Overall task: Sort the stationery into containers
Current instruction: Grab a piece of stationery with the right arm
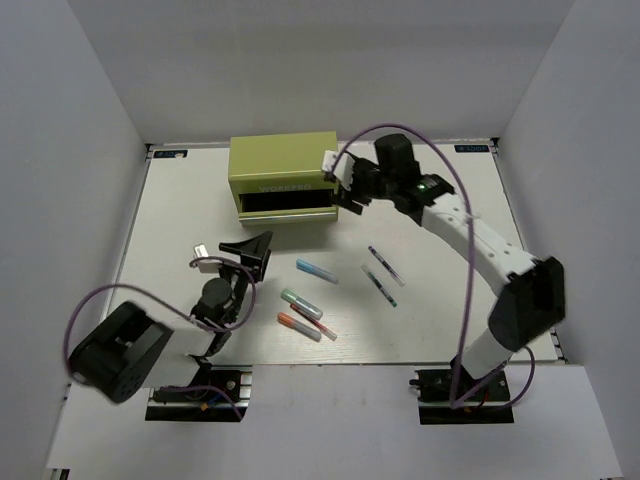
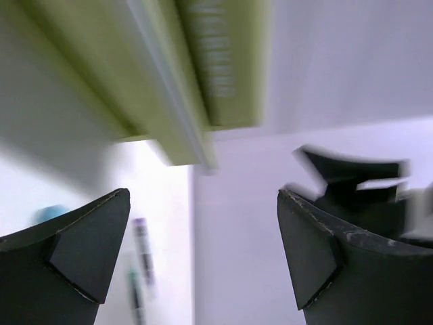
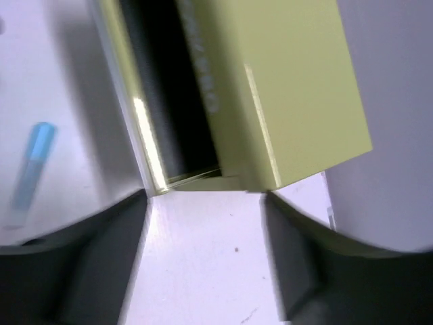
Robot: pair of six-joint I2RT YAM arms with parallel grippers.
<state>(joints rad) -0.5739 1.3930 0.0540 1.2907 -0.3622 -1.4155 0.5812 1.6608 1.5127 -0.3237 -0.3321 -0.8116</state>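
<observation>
The olive-green chest (image 1: 283,170) stands at the back with its bottom drawer (image 1: 290,206) pulled out, dark inside. My right gripper (image 1: 342,186) is open at the chest's right end; in the right wrist view its fingers (image 3: 88,264) straddle bare table below the drawer's corner (image 3: 169,101). My left gripper (image 1: 250,246) hangs open and empty in front of the chest (image 2: 210,74), fingers (image 2: 88,250) wide apart. On the table lie a blue-ended marker (image 1: 317,270), a green-ended marker (image 1: 300,303), an orange-ended marker (image 1: 298,326), a thin red pen (image 1: 318,324) and two thin dark pens (image 1: 385,265) (image 1: 378,283).
White walls close in the white table (image 1: 440,320) on three sides. The right arm's purple cable (image 1: 455,190) loops above its forearm. The left arm's base (image 1: 225,387) sits at the near left, the right arm's elbow (image 1: 525,300) at the near right.
</observation>
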